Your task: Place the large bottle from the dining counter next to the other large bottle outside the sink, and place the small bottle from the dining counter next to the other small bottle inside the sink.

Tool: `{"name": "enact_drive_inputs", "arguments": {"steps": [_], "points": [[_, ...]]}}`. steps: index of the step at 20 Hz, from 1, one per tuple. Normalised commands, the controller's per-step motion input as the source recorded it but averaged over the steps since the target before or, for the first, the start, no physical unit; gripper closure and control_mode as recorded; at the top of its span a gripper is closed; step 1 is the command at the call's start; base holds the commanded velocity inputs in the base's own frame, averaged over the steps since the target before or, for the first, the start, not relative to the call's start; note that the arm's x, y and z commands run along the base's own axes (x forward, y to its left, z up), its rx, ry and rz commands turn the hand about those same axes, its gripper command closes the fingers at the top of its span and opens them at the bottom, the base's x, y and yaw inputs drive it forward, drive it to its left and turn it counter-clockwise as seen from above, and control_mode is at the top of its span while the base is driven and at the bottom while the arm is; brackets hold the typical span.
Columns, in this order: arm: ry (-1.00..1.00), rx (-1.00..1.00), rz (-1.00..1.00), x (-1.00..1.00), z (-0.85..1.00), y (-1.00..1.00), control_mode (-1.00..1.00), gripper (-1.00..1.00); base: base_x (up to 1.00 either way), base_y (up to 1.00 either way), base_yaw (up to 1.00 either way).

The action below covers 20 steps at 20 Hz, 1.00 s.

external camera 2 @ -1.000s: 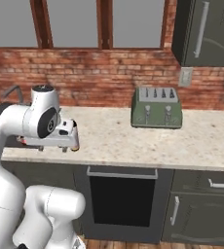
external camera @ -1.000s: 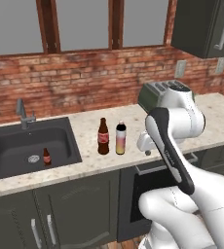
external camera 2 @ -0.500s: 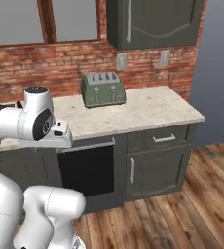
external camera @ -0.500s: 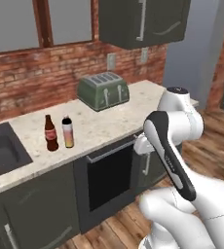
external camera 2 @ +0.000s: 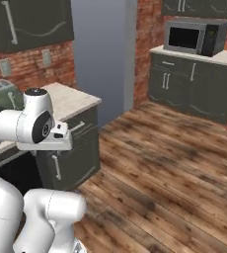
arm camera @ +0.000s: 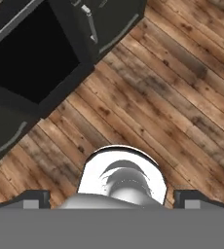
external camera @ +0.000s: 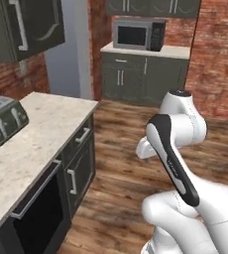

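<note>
Wooden plank floor (external camera 2: pixel 174 163) fills the room, running to dark cabinets under a microwave (external camera: pixel 138 33) at twelve o'clock. A pale stone worktop (external camera: pixel 34 144) at nine o'clock carries a toaster (external camera: pixel 2 121). The arm is folded upright, hand aimed down at the floor. Pincer (arm camera: pixel 111 199): fingertips (arm camera: pixel 31 198) wide apart, empty. No bottle can be made out.
</note>
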Motion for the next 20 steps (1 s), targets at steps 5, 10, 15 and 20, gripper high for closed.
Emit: {"name": "enact_drive_inputs", "arguments": {"steps": [5,10,15,20], "points": [[0.00,0.00,0.00,0.00,0.00,0.00,1.00,-1.00,0.00,-0.09,-0.95],[0.00,0.00,0.00,0.00,0.00,0.00,1.00,-1.00,0.00,-0.12,-0.94],[0.00,0.00,0.00,0.00,0.00,0.00,1.00,-1.00,0.00,-0.16,-0.93],[0.00,0.00,0.00,0.00,0.00,0.00,1.00,-1.00,0.01,-0.15,-0.90]]}}
